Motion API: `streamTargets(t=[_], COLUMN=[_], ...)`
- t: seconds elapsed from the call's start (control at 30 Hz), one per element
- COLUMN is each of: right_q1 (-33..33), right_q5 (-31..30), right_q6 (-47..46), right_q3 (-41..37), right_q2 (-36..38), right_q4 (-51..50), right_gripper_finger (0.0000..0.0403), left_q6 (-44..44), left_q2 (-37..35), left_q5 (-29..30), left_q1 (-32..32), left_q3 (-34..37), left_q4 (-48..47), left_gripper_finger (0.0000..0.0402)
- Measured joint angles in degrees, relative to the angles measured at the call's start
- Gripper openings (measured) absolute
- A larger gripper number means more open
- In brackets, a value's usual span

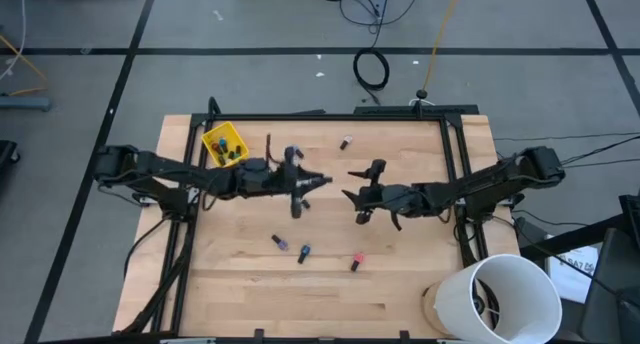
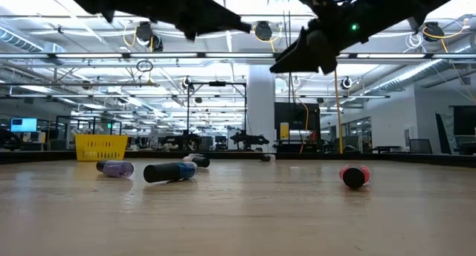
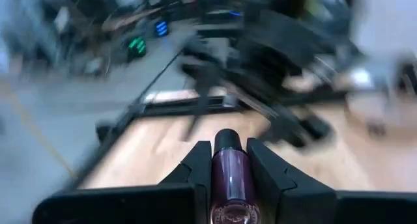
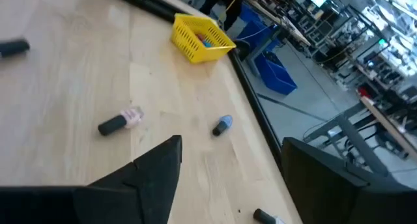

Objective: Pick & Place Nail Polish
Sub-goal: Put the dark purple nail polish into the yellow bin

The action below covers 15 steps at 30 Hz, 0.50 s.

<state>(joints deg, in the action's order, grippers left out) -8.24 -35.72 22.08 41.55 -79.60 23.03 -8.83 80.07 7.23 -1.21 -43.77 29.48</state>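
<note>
While both arms hang over the middle of the tabletop (image 1: 400,284), three little bottles lie on their sides nearer the front edge. A purple bottle (image 1: 280,243) lies to the left, a blue bottle (image 1: 304,253) lies just beside it, and a red bottle (image 1: 355,262) lies a bit apart on the right. From table height they lie flat on the wood, with the red one by itself.

Above them and farther back, the left gripper (image 1: 298,192) is squeezed tight on a dark purple bottle (image 3: 229,178). The bottle sits between its two fingers (image 3: 195,168) with its dark cap pointing forward, lifted off the wood.

Close by on the right, the right gripper (image 1: 358,206) has its fingers (image 4: 153,168) partly open and holds nothing. It hangs above the wood, and a pale bottle is the nearest loose one to it, toward the back edge.

Farther back, that pale bottle (image 1: 346,142) lies alone near the back edge.

At the back left corner sits a yellow bin (image 1: 224,146) with some bottles inside it.

On the tabletop, at its front right corner, stands a white bucket (image 1: 500,299).
</note>
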Motion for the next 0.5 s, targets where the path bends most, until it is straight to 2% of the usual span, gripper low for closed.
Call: streamTargets(t=[0.13,0.23,0.3,0.5], right_q1=[1.45,2.98,4.01,7.07], right_q5=[2.09,4.66,4.97,4.52], right_q6=[-2.12,-3.58,-3.9,-4.88], right_q3=[-2.45,-4.69,-6.03,-9.37], right_q2=[4.48,7.82,9.53,13.53], right_q4=[-0.72,-0.59,-0.54,-0.64], right_gripper_finger=[0.0245,0.0235,0.0229,0.0215], left_q6=[-24.78,-43.09,-46.52,-45.66], left_q2=[-0.75,0.11,0.39,0.32], left_q5=[0.17,6.2,10.73,19.57], left_q1=[-6.01,-10.98,-13.79,-20.93], left_q3=[0.02,0.05,0.11,0.06], left_q4=[-5.49,-8.63,-8.08,-4.14], left_gripper_finger=[0.0051,0.0051,0.0053,0.0053])
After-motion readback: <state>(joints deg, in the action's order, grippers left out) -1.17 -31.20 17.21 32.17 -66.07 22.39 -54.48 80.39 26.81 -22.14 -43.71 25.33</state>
